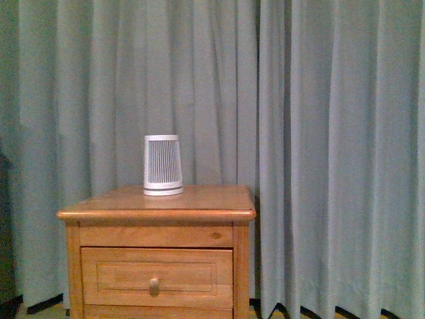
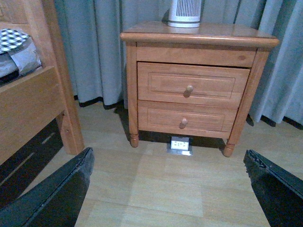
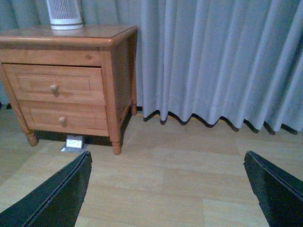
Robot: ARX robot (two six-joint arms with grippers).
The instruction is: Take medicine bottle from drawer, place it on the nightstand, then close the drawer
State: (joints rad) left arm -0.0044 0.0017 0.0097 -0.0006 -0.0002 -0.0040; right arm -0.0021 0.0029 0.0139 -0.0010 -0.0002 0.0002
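Note:
The nightstand (image 1: 199,203) (image 2: 227,38) (image 3: 118,71) is an orange-brown wooden cabinet against grey curtains. Its upper drawer (image 1: 126,276) (image 2: 161,82) (image 3: 28,80) is shut, with a round wooden knob at its middle. The medicine bottle is out of view. My left gripper (image 2: 168,189) is open, low over the floor and well back from the cabinet's front. My right gripper (image 3: 165,189) is open too, over bare floor to the cabinet's right. Nothing lies between either pair of fingers. Neither arm shows in the front view.
A white-grey ribbed tapered device (image 1: 163,166) (image 2: 184,12) (image 3: 65,14) stands on the nightstand top. The lower drawer (image 2: 161,118) is shut. A wooden bed frame (image 2: 33,99) stands left of the cabinet. A floor socket (image 2: 180,144) sits under the cabinet. Curtains (image 1: 332,133) hang behind.

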